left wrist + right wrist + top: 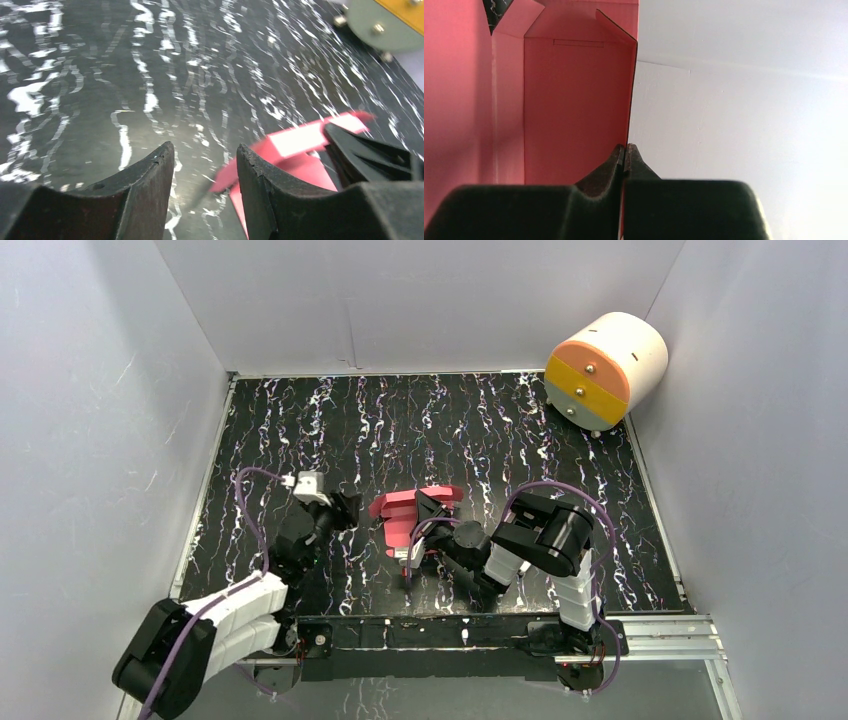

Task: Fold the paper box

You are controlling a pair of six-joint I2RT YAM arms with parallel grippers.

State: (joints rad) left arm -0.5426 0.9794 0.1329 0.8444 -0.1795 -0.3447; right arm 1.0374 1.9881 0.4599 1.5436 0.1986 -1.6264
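The pink-red paper box [402, 517] is part-folded and held up off the black table near its middle. My right gripper [432, 512] is shut on one thin wall of it; the right wrist view shows that wall's edge [630, 100] pinched between the closed jaws [625, 148], with the box's inner panels [569, 110] to the left. My left gripper [346, 510] is open and empty, just left of the box. In the left wrist view its fingers [205, 150] frame table and the tip of a box flap, and the rest of the box [300, 145] lies beyond the right finger.
A big white-and-orange cylinder [603, 370] lies at the far right corner, also at the top right of the left wrist view [385, 25]. White walls [90, 420] close in the black marbled table [420, 420] on three sides.
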